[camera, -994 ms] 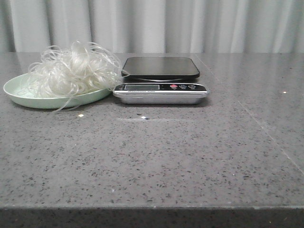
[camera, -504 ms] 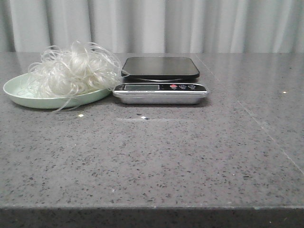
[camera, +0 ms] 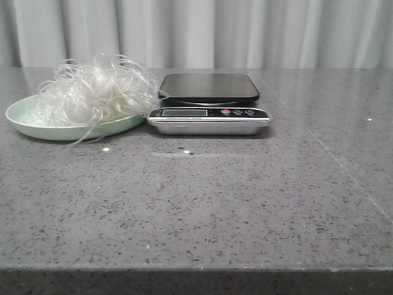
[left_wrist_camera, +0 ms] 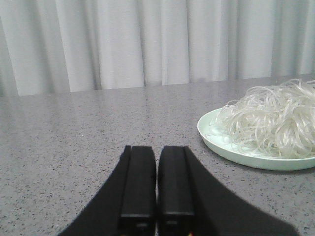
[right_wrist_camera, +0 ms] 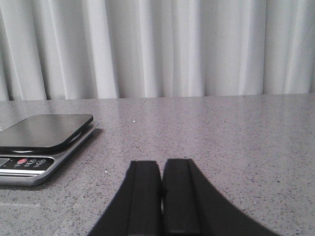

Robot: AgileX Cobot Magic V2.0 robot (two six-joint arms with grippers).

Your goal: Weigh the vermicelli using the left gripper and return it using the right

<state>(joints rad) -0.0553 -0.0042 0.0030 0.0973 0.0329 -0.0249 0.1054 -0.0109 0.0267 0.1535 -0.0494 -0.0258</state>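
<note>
The vermicelli (camera: 95, 91) is a fluffy white nest of noodle strands piled on a pale green plate (camera: 37, 130) at the left of the grey table. It also shows in the left wrist view (left_wrist_camera: 275, 120), on the plate (left_wrist_camera: 231, 152). A kitchen scale (camera: 209, 104) with an empty black platform stands right beside the plate; it shows in the right wrist view (right_wrist_camera: 42, 142) too. My left gripper (left_wrist_camera: 157, 150) is shut and empty, low over the table, well apart from the plate. My right gripper (right_wrist_camera: 161, 164) is shut and empty, off to the scale's right side. Neither gripper shows in the front view.
A pleated white curtain (camera: 202, 31) closes off the far edge of the table. The speckled grey tabletop (camera: 202, 203) stretches from the scale to the near edge (camera: 196, 267).
</note>
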